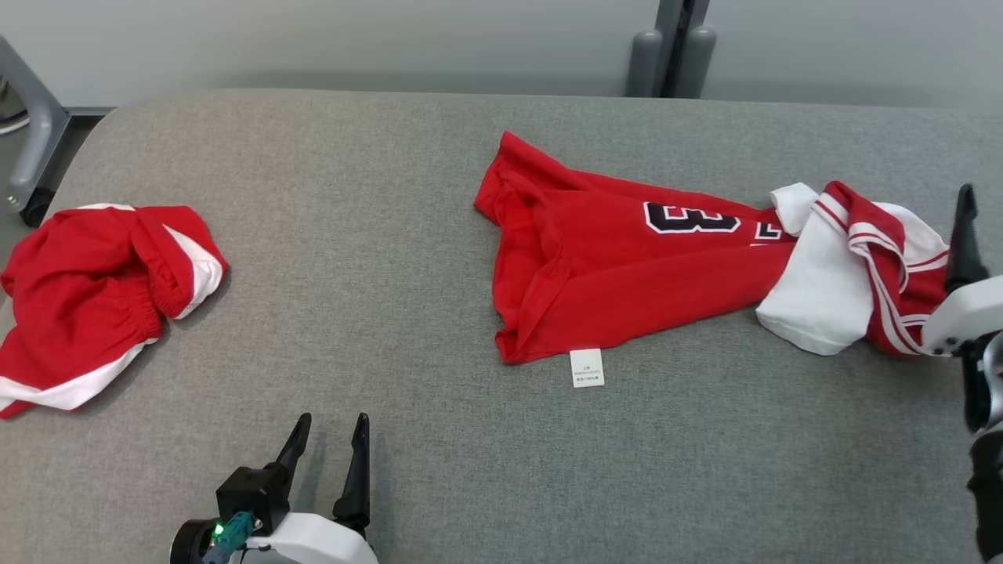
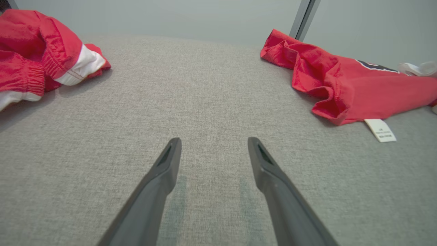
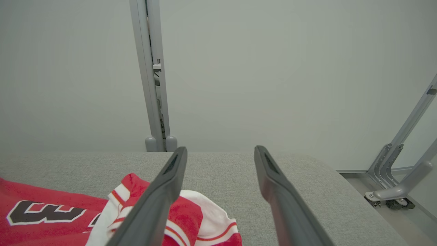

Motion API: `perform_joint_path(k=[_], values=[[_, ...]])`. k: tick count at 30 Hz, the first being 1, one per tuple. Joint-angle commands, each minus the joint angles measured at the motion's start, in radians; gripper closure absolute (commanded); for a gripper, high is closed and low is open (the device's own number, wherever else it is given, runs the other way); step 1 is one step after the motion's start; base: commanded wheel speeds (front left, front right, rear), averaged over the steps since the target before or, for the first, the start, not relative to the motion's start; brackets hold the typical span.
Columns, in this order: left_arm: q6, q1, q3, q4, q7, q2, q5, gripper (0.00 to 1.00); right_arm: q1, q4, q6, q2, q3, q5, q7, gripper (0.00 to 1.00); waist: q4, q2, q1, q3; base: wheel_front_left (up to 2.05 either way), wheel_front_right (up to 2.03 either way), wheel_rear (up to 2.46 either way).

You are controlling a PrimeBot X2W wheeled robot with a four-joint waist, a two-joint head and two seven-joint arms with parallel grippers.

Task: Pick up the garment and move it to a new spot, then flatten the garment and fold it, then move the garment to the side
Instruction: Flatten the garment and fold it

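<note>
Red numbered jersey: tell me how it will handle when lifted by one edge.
Probably floppy: the jersey lies crumpled in soft folds, so it should sag. Likely light, since the cloth looks thin. Its label may dangle.

The left end effector [image 1: 331, 429] sits low at the near left of the head view, above its pale wrist [image 1: 313, 542]. Its two dark fingers [image 2: 160, 177] point away from the robot, spread wide with nothing between them. The right end effector [image 3: 220, 150] is out at the far right, one finger [image 1: 962, 239] pointing up from its white wrist housing [image 1: 965, 315]. In its own wrist view the fingers stand well apart and grip nothing.
</note>
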Motion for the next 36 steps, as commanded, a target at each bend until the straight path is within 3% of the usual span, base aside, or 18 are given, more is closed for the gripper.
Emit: perform_joint_path(k=[1, 7, 14, 18, 26, 32, 33, 34, 35, 36], values=[[0.001, -0.021, 0.001, -0.005, -0.001, 0.004, 0.003, 0.00, 0.033, -0.016, 0.000, 0.019, 0.001, -0.013, 0.000, 0.00, -0.012, 0.0000, 0.0000, -0.008, 0.00, 0.00, 0.00], [-0.001, -0.004, 0.001, 0.000, -0.001, 0.004, 0.008, 0.00, 0.155, -0.077, 0.000, 0.072, 0.075, 0.007, 0.000, 0.00, -0.055, 0.0000, 0.0000, -0.039, 0.00, 0.00, 0.00], [0.000, 0.002, -0.003, 0.005, -0.001, 0.004, 0.008, 0.00, 0.299, -0.116, 0.000, 0.103, 0.288, 0.052, 0.000, 0.00, -0.084, 0.0000, 0.0000, -0.056, 0.00, 0.00, 0.00], [-0.006, 0.001, -0.010, 0.005, -0.001, 0.004, 0.009, 0.00, 0.309, -0.102, 0.000, 0.109, 0.359, 0.070, 0.000, 0.00, -0.072, 0.0000, 0.0000, -0.047, 0.00, 0.00, 0.00], [-0.006, -0.023, -0.015, 0.006, -0.001, 0.004, 0.000, 0.00, 0.225, -0.033, 0.000, 0.093, 0.368, 0.045, 0.000, 0.00, -0.009, 0.0000, 0.0000, 0.002, 0.00, 0.00, 0.00], [-0.006, -0.028, -0.012, 0.007, -0.001, 0.003, -0.006, 0.00, 0.153, 0.063, 0.000, 0.071, 0.328, -0.036, 0.000, 0.00, 0.033, 0.0000, 0.0000, 0.038, 0.00, 0.00, 0.00], [-0.006, -0.032, -0.013, 0.006, 0.000, 0.004, -0.006, 0.00, 0.143, 0.079, 0.000, 0.072, 0.318, -0.046, 0.000, 0.55, 0.036, 0.0000, 0.0000, 0.042, 0.00, 0.00, 0.00], [-0.005, -0.034, -0.013, 0.005, -0.001, 0.004, -0.008, 0.00, 0.136, 0.094, 0.000, 0.074, 0.307, -0.057, 0.000, 0.87, 0.038, 0.0000, 0.0000, 0.043, 0.00, 0.00, 0.00], [-0.003, -0.034, -0.013, 0.004, -0.001, 0.004, -0.009, 0.00, 0.130, 0.101, 0.000, 0.075, 0.300, -0.064, 0.000, 1.00, 0.039, 0.0000, 0.0000, 0.045, 0.00, 0.00, 0.00], [-0.002, -0.034, -0.013, 0.003, -0.001, 0.003, -0.011, 0.00, 0.122, 0.092, 0.000, 0.078, 0.294, -0.060, 0.000, 1.00, 0.039, 0.0000, 0.0000, 0.045, 0.00, 0.00, 0.00]])
